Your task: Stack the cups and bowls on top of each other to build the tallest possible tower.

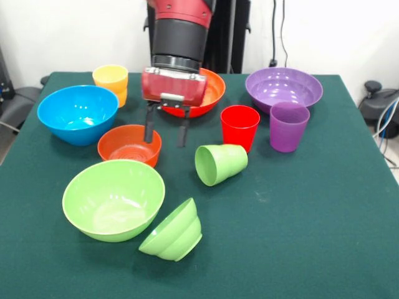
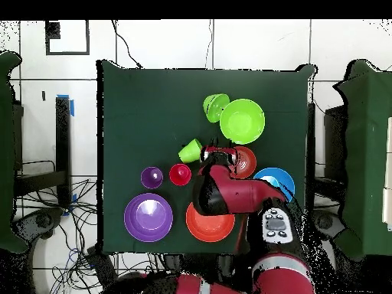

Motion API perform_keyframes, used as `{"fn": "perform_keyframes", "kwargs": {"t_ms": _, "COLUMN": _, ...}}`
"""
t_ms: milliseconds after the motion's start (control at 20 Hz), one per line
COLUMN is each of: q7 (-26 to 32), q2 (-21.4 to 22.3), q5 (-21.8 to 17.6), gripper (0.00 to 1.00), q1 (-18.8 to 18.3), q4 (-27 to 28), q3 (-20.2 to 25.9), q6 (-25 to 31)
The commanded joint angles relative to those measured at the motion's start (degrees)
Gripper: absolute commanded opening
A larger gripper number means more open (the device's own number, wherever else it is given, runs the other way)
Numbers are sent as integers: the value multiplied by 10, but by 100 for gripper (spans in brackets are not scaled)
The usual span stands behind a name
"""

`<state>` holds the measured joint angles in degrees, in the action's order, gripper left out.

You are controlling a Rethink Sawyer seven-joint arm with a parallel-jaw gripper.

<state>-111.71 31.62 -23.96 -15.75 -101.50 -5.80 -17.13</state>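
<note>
My gripper point(image 1: 166, 132) is open and empty, its fingertips hanging just right of the small orange-red ribbed bowl point(image 1: 129, 144); in the overhead view the gripper point(image 2: 217, 153) sits between that bowl point(image 2: 246, 161) and the light green cup point(image 2: 190, 151). That cup point(image 1: 220, 164) lies on its side. The red cup point(image 1: 240, 126), purple cup point(image 1: 288, 126) and yellow cup point(image 1: 111, 83) stand upright. The small light green bowl point(image 1: 173, 232) is tipped against the large light green bowl point(image 1: 113, 199). No tower shows.
The blue bowl point(image 1: 78, 114) is at the left, the large orange bowl point(image 1: 211, 93) is behind my gripper, and the purple bowl point(image 1: 283, 87) is at the back right. All rest on the green table point(image 1: 299, 224). The arm point(image 2: 230, 195) hides the yellow cup from overhead.
</note>
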Motion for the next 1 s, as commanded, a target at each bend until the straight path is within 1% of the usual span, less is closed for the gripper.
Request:
{"fn": "perform_keyframes", "kwargs": {"t_ms": 50, "q7": -76, "q2": -36, "q5": 38, "gripper": 100, "q1": 78, "q4": -23, "q3": -5, "q6": 17}}
{"fn": "perform_keyframes", "kwargs": {"t_ms": 150, "q7": -80, "q2": -42, "q5": 49, "gripper": 100, "q1": 96, "q4": -17, "q3": -13, "q6": 15}}
{"fn": "perform_keyframes", "kwargs": {"t_ms": 200, "q7": -81, "q2": -49, "q5": 58, "gripper": 100, "q1": 110, "q4": -12, "q3": -17, "q6": 15}}
{"fn": "perform_keyframes", "kwargs": {"t_ms": 500, "q7": -74, "q2": -55, "q5": 84, "gripper": 100, "q1": 157, "q4": 17, "q3": -8, "q6": 46}}
{"fn": "perform_keyframes", "kwargs": {"t_ms": 550, "q7": -75, "q2": -57, "q5": 89, "gripper": 100, "q1": 158, "q4": 21, "q3": -5, "q6": 48}}
{"fn": "perform_keyframes", "kwargs": {"t_ms": 650, "q7": -68, "q2": -63, "q5": 89, "gripper": 100, "q1": 155, "q4": 35, "q3": 5, "q6": 54}}
{"fn": "perform_keyframes", "kwargs": {"t_ms": 700, "q7": -60, "q2": -67, "q5": 86, "gripper": 100, "q1": 151, "q4": 46, "q3": 10, "q6": 67}}
{"fn": "perform_keyframes", "kwargs": {"t_ms": 850, "q7": -54, "q2": -59, "q5": 76, "gripper": 100, "q1": 118, "q4": 53, "q3": 34, "q6": 89}}
{"fn": "perform_keyframes", "kwargs": {"t_ms": 900, "q7": -49, "q2": -50, "q5": 76, "gripper": 100, "q1": 99, "q4": 58, "q3": 45, "q6": 112}}
{"fn": "perform_keyframes", "kwargs": {"t_ms": 950, "q7": -45, "q2": -50, "q5": 72, "gripper": 100, "q1": 91, "q4": 63, "q3": 47, "q6": 114}}
{"fn": "perform_keyframes", "kwargs": {"t_ms": 1000, "q7": -31, "q2": -47, "q5": 68, "gripper": 100, "q1": 78, "q4": 78, "q3": 51, "q6": 133}}
